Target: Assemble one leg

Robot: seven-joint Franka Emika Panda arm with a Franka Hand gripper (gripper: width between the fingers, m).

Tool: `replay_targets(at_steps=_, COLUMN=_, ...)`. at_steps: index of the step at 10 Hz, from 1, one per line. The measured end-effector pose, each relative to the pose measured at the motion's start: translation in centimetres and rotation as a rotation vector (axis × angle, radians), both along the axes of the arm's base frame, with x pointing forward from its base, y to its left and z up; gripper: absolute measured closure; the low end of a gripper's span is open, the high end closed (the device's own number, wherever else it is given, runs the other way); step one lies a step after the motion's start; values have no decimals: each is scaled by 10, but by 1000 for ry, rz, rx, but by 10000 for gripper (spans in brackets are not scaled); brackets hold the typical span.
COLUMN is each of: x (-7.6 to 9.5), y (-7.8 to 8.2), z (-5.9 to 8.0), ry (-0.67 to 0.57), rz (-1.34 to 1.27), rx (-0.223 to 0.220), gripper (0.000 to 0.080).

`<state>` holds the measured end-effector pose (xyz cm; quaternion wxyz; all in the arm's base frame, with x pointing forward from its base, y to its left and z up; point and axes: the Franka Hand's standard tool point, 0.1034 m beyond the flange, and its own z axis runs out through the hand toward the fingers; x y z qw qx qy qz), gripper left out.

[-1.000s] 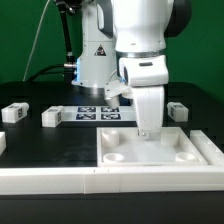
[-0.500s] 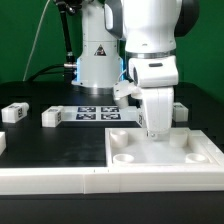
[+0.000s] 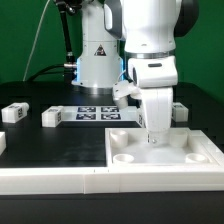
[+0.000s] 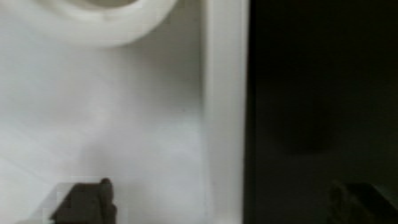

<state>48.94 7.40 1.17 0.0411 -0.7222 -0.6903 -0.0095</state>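
My pincer point(image 3: 151, 137) is hanging low over the far edge of the big white panel point(image 3: 165, 150); whether it is touching I cannot tell. In the wrist view the pincer point(image 4: 219, 204) is standing wide, gripping nothing: one finger point(image 4: 84, 200) is lying over the panel point(image 4: 107, 120), the other over the dark counter point(image 4: 320, 100), with the panel's edge running between them and a round socket point(image 4: 111, 12) ahead. The nearest leg point(image 3: 178, 110) is resting on the counter point(image 3: 50, 145) just beyond the panel, at the exterior view's right. A second leg point(image 3: 50, 116) and a third leg point(image 3: 12, 112) are sitting well apart at that view's left, beside the marker board point(image 3: 100, 113).
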Motion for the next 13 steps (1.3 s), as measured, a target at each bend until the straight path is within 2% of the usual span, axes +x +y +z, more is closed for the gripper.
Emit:
replay_targets(at_steps=1, x=0, y=0, z=0, ry=0, rz=0, rx=0, gripper=164)
replay_targets(at_steps=5, x=0, y=0, z=1, ry=-1, rz=-2, rx=-1, gripper=150)
replay_targets(at_steps=6, x=-2, y=2, z=8, ry=-5, rz=-18, rx=-5, gripper=150)
replay_targets(at_steps=7, x=-8, y=6, z=23, ry=-11, rz=-34, rx=-14, gripper=150)
replay_targets(at_steps=9, x=-17, y=13, z=43, ry=-18, rz=-42, rx=-27, gripper=150)
replay_targets(at_steps=10, x=-21, y=18, z=57, ry=-24, rz=-123, rx=-36, gripper=150)
replay_targets(at_steps=11, x=-19, y=19, z=66, ry=-38, rz=-117, rx=-38, gripper=150)
replay_targets(at_steps=13, x=-20, y=19, z=63, ry=-25, rz=-258, rx=-37, gripper=150)
